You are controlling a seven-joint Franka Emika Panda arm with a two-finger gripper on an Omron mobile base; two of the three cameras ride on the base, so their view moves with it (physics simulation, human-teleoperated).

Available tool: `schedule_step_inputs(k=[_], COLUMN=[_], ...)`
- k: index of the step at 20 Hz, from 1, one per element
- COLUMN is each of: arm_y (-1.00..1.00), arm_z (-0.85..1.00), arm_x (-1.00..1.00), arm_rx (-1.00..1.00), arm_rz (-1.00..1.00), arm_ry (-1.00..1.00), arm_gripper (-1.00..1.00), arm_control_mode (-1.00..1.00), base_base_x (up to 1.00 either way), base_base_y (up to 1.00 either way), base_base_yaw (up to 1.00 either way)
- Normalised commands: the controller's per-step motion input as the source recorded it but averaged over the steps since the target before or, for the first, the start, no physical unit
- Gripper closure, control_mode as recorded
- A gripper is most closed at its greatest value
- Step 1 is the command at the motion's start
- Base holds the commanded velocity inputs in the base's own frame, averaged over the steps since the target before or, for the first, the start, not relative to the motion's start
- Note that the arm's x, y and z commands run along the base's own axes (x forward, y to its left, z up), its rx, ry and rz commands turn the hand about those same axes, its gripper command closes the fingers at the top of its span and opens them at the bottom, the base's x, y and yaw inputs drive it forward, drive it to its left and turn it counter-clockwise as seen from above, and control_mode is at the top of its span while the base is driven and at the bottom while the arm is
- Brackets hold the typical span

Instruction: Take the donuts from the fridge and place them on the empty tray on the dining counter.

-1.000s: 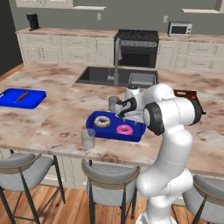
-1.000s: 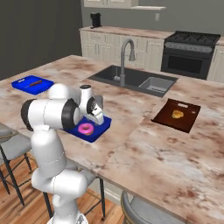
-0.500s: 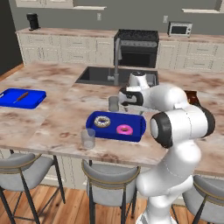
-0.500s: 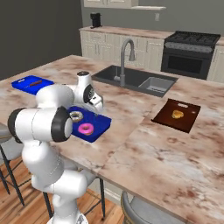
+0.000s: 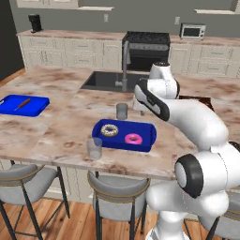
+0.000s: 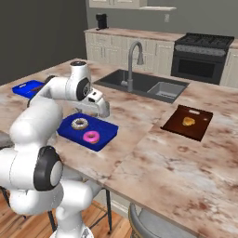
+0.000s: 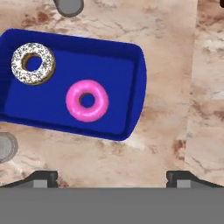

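1. Nearest the cameras, grey stools (image 5: 110, 187) line the front edge of the dining counter (image 5: 56, 140), whose beige-brown marble spreads wide across the room.
2. Just in from that edge stands a clear glass (image 5: 94, 148), right beside the near rim of the royal-blue tray (image 5: 145, 140).
3. In the tray, both donuts lie flat and apart: the white speckled donut (image 7: 33, 63) toward one end, the pink donut (image 7: 87, 99) nearer the middle. From the right base view they read as the speckled one (image 6: 79, 123) and the pink one (image 6: 91, 136), side by side on the blue floor.
4. Above the counter hangs the gripper (image 7: 112, 177), its two dark finger tips spread wide, nothing between them. It sits off the tray's rim, over bare marble, in the hand view. In the right base view the hand (image 6: 98, 103) hovers just behind the tray.
5. A second glass (image 5: 122, 111) stands just beyond the tray's far rim.
6. Far off to the left lies a flatter blue tray (image 5: 23, 105) with a thin brown item on it.
7. To the right rests a dark brown tray (image 6: 187, 122) bearing a small tan item.
8. Further back, the dark sink (image 6: 142, 84) with its curved faucet (image 6: 135, 53).
9. Against the far wall, the black stove (image 6: 200, 58), a microwave (image 5: 193, 31) and cream cabinets (image 5: 70, 51).
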Motion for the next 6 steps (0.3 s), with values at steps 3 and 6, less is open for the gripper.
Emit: schedule_step_inputs(k=[3, 6], arm_y=[0.00, 0.00], arm_z=[0.24, 0.26], arm_x=[-1.00, -1.00], arm_rx=[0.00, 0.00], arm_rz=[0.31, 0.18], arm_ry=[-0.25, -0.40], arm_gripper=[-1.00, -1.00], arm_control_mode=[-1.00, -1.00], base_base_x=[0.00, 0.00], base_base_y=[0.00, 0.00], base_base_yaw=[0.00, 0.00])
